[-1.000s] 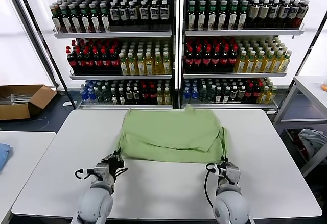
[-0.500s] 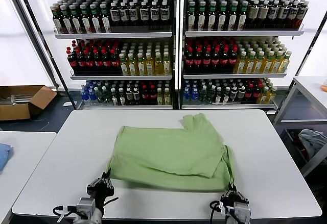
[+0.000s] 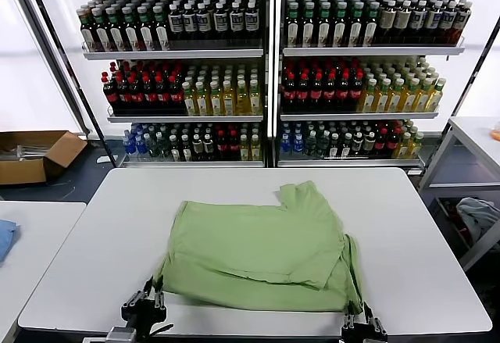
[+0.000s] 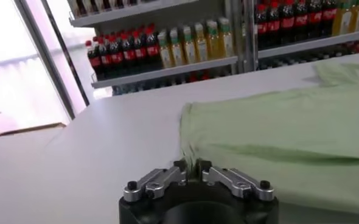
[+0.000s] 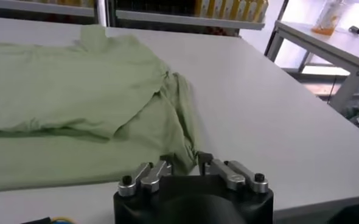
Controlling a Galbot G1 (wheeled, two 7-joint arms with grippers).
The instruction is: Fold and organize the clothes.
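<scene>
The clothes, one light green shirt [image 3: 258, 253], lie folded flat on the white table [image 3: 422, 226], with a sleeve sticking out toward the far side. My left gripper [image 3: 144, 309] is at the shirt's near left corner, by the table's front edge. In the left wrist view the shirt [image 4: 289, 128] spreads ahead of the left gripper [image 4: 190, 171], which is open a little with the hem corner loose in the gap. My right gripper [image 3: 362, 329] sits at the near right corner. In the right wrist view the right gripper [image 5: 184, 163] is open wider, with the shirt [image 5: 76, 91] drooping between its fingers.
Behind the table stand shelves of bottles [image 3: 266, 77]. A cardboard box [image 3: 35, 154] lies on the floor at the left, above a side table with a blue cloth [image 3: 4, 237]. At the right are another table [image 3: 476, 136] and a grey-blue bundle [image 3: 478, 214].
Both grippers drew back toward the table's front edge, dragging the shirt's near edge with them. Their fingers, shut on the fabric before, have now parted.
</scene>
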